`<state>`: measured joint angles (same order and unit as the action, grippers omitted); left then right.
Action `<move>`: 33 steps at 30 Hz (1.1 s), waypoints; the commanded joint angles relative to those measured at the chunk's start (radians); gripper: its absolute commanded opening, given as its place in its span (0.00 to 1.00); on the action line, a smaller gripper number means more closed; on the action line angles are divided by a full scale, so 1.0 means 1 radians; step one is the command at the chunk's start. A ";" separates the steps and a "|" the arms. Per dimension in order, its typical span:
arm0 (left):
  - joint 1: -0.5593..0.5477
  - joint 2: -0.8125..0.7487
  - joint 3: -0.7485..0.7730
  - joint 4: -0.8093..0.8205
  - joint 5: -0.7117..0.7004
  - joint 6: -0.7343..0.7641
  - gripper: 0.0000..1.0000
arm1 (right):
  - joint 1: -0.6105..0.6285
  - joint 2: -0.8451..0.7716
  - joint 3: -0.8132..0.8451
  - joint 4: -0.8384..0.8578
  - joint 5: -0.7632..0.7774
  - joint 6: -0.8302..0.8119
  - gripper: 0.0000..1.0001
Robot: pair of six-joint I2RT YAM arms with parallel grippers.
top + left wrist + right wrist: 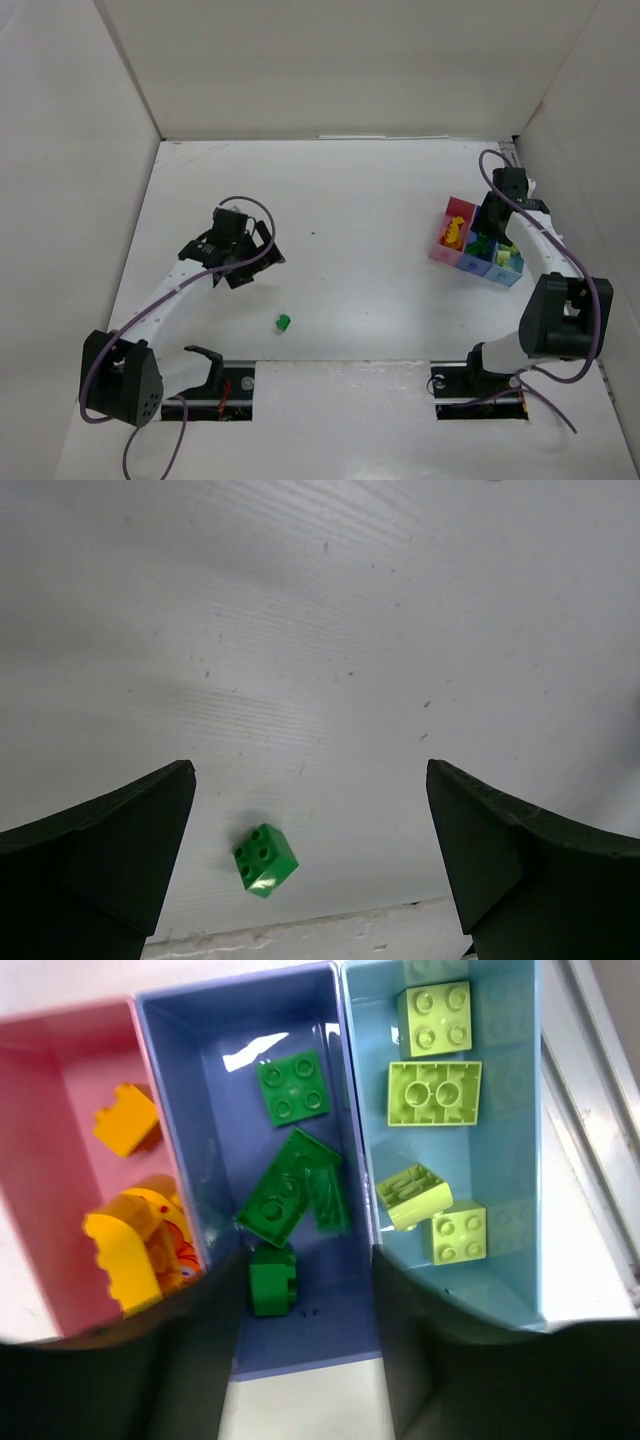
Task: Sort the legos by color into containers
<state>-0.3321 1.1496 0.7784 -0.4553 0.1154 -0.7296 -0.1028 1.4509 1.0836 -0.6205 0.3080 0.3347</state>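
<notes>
One dark green lego (284, 322) lies alone on the white table near the front edge. It also shows in the left wrist view (265, 860), studs sideways, between my fingers and nearer the left one. My left gripper (240, 252) (310, 870) is open, empty and above the table. The containers stand at the right: pink bin (50, 1160) with orange-yellow legos (125, 1120), dark blue bin (210, 1110) with dark green legos (293, 1087), light blue bin (510, 1160) with pale yellow-green legos (434, 1092). My right gripper (493, 228) (305, 1380) is open and empty over the dark blue bin.
White walls enclose the table on the left, back and right. The bins (475, 250) sit close to the right wall. A raised white strip (300, 935) runs along the near edge just in front of the lone green lego.
</notes>
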 commanded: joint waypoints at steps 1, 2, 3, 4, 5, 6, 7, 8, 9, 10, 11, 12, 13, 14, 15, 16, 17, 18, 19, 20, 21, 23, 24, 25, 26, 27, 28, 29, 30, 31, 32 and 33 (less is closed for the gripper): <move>-0.004 -0.033 -0.039 -0.123 -0.029 0.022 1.00 | -0.006 0.005 0.025 -0.025 0.014 0.013 0.62; -0.004 -0.048 -0.059 -0.134 -0.029 -0.013 1.00 | -0.006 0.005 0.025 -0.025 0.014 0.013 0.66; -0.013 -0.060 -0.073 -0.134 -0.011 -0.013 1.00 | -0.006 0.005 0.025 -0.025 0.003 0.013 0.68; -0.022 -0.060 -0.094 -0.105 0.019 -0.025 1.00 | -0.006 0.005 0.025 -0.016 0.003 0.004 0.70; -0.022 -0.060 -0.094 -0.105 0.038 -0.040 1.00 | -0.006 0.005 0.036 -0.016 0.003 0.004 0.72; -0.022 -0.060 -0.106 -0.105 0.038 -0.077 1.00 | -0.006 0.005 0.036 -0.016 -0.006 0.004 0.72; -0.022 -0.060 -0.117 -0.115 0.038 -0.088 1.00 | -0.006 -0.007 0.036 -0.016 -0.006 -0.005 0.72; -0.022 -0.060 -0.117 -0.134 0.029 -0.088 1.00 | -0.006 -0.024 0.036 -0.016 -0.006 -0.005 0.72; -0.022 -0.070 -0.126 -0.134 0.029 -0.102 1.00 | -0.006 -0.033 0.036 -0.016 -0.015 -0.016 0.72; -0.022 -0.083 -0.126 -0.146 0.029 -0.111 1.00 | -0.006 -0.044 0.026 -0.016 -0.015 -0.016 0.72; -0.033 -0.083 -0.136 -0.158 0.029 -0.111 1.00 | -0.006 -0.064 0.025 -0.016 -0.015 -0.016 0.72; -0.047 -0.099 -0.146 -0.158 0.029 -0.123 1.00 | -0.006 -0.075 0.016 -0.006 -0.026 -0.026 0.72; -0.059 -0.099 -0.146 -0.158 0.029 -0.123 1.00 | -0.006 -0.075 0.016 -0.005 -0.026 -0.026 0.73; -0.091 -0.112 -0.159 -0.158 0.029 -0.139 1.00 | -0.006 -0.090 0.007 0.005 -0.039 -0.026 0.73; -0.113 -0.122 -0.169 -0.167 0.029 -0.148 1.00 | -0.006 -0.102 0.007 0.005 -0.040 -0.026 0.73; -0.133 -0.122 -0.169 -0.168 0.029 -0.148 0.98 | -0.006 -0.103 0.007 0.005 -0.052 -0.036 0.73; -0.155 -0.122 -0.169 -0.168 0.018 -0.163 0.97 | -0.006 -0.103 0.007 0.016 -0.052 -0.036 0.73; -0.204 -0.111 -0.169 -0.178 0.018 -0.172 0.96 | -0.006 -0.103 0.007 0.016 -0.067 -0.036 0.73; -0.229 -0.100 -0.179 -0.178 -0.005 -0.191 0.96 | -0.006 -0.103 0.007 0.016 -0.079 -0.036 0.73; -0.251 -0.088 -0.179 -0.178 -0.014 -0.200 0.94 | -0.006 -0.103 -0.002 0.025 -0.079 -0.036 0.73; -0.287 -0.059 -0.179 -0.190 -0.025 -0.209 0.94 | -0.006 -0.103 -0.002 0.025 -0.089 -0.045 0.73; -0.309 -0.028 -0.157 -0.212 -0.060 -0.221 0.91 | -0.006 -0.103 -0.002 0.025 -0.099 -0.045 0.73; -0.309 -0.004 -0.147 -0.221 -0.069 -0.221 0.91 | -0.006 -0.112 -0.002 0.025 -0.099 -0.045 0.73; -0.333 0.005 -0.128 -0.221 -0.069 -0.231 0.91 | -0.006 -0.112 -0.011 0.025 -0.099 -0.045 0.73; -0.344 0.006 -0.128 -0.221 -0.078 -0.231 0.89 | -0.006 -0.112 -0.011 0.025 -0.099 -0.045 0.73; -0.355 0.016 -0.116 -0.221 -0.079 -0.231 0.88 | -0.006 -0.122 -0.011 0.034 -0.099 -0.045 0.73; -0.366 0.025 -0.116 -0.221 -0.079 -0.241 0.88 | -0.006 -0.123 -0.011 0.034 -0.099 -0.045 0.73; -0.380 0.025 -0.116 -0.221 -0.089 -0.241 0.88 | -0.006 -0.123 -0.011 0.034 -0.099 -0.045 0.73; -0.380 0.038 -0.116 -0.221 -0.089 -0.241 0.85 | -0.006 -0.123 -0.020 0.034 -0.099 -0.045 0.73; -0.390 0.053 -0.116 -0.211 -0.089 -0.231 0.81 | -0.006 -0.132 -0.021 0.034 -0.099 -0.045 0.73; -0.400 0.064 -0.116 -0.210 -0.089 -0.222 0.78 | -0.006 -0.132 -0.021 0.034 -0.099 -0.045 0.73; -0.418 0.073 -0.116 -0.210 -0.098 -0.212 0.75 | -0.006 -0.132 -0.030 0.034 -0.099 -0.045 0.73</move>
<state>-0.7227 1.2045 0.6277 -0.6441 0.0528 -0.9451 -0.1051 1.3579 1.0618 -0.6212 0.2161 0.3019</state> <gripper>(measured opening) 0.767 0.731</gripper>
